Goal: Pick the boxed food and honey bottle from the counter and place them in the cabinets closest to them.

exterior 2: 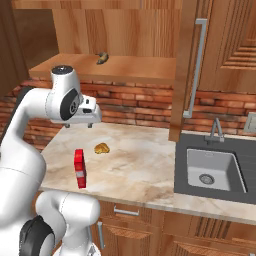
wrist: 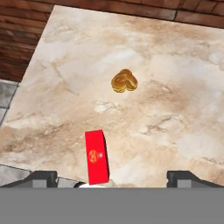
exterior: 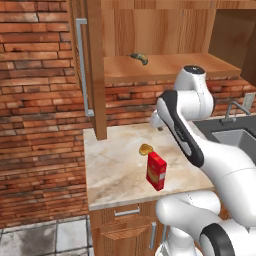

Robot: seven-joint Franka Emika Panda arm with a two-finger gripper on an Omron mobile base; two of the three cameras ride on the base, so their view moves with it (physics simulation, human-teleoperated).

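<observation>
Red boxed food [exterior 2: 79,168] upright on counter [exterior 2: 140,170], golden lump [exterior 2: 102,148] nearby

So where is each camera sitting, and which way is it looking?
Left base view: behind the arm's left, looking down at the counter; the arm crosses from lower right.
Right base view: behind its right, facing counter and sink; the arm rises at left.
Hand view: on the hand, looking down past the open gripper.
All share the boxed food and a golden-brown lump.
</observation>
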